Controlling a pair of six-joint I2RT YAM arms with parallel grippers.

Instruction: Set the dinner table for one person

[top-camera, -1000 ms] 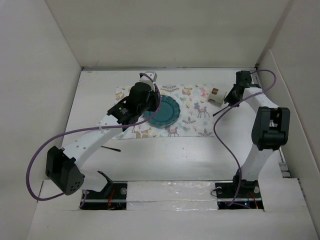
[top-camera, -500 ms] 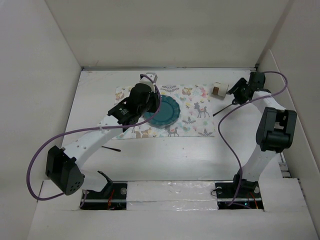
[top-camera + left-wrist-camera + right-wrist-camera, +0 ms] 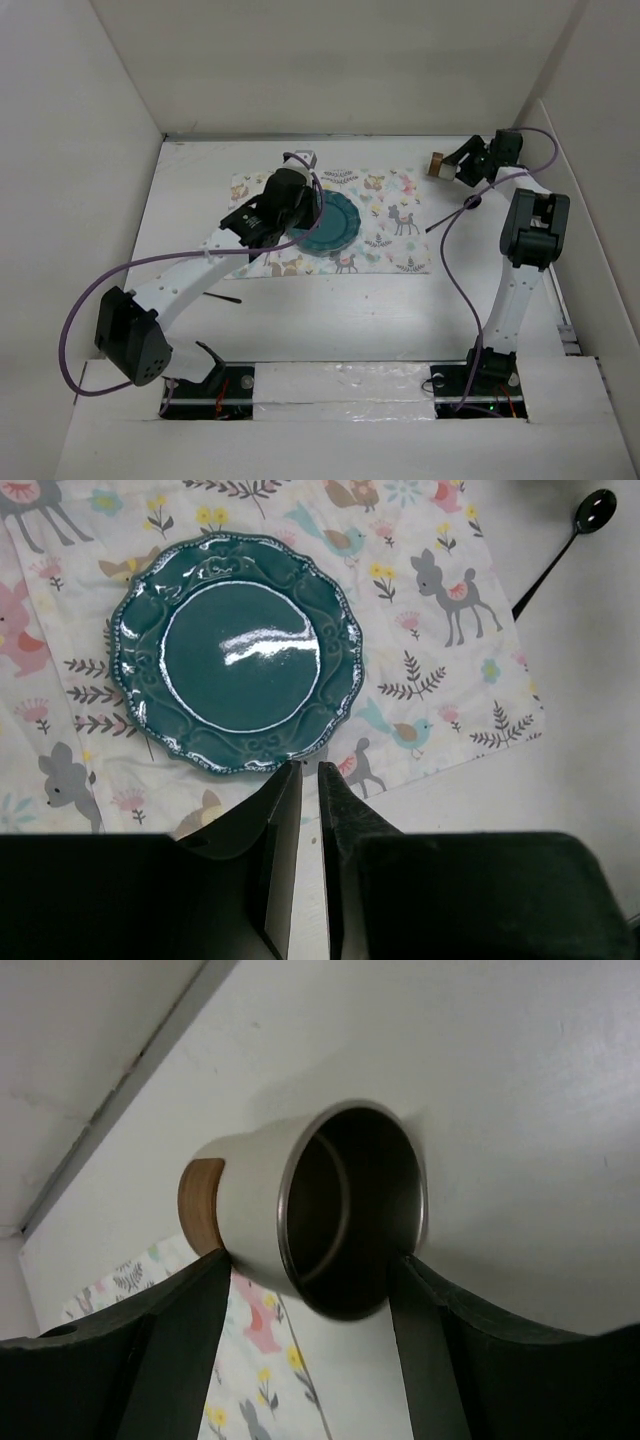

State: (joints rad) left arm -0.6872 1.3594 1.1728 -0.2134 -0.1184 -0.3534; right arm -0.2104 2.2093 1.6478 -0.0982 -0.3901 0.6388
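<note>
R hand (image 3: 308,1285) grips white cup (image 3: 300,1200), tipped sideways, over desk (image 3: 330,310); placemat (image 3: 400,240) just left of hand. L hand (image 3: 308,780), narrow and empty, hovers by teal plate (image 3: 235,665). Advice: turn cup upright before lowering.

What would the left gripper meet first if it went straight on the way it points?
The left gripper would probably meet the near rim of the scalloped teal ceramic plate, depth being unclear.

Bright, even overhead light; glare streaks the plate (image 3: 235,670) mid-frame, the cup (image 3: 250,1200) is shadowed inside, my right fingers (image 3: 150,1360) blur along the lower edge.
</note>
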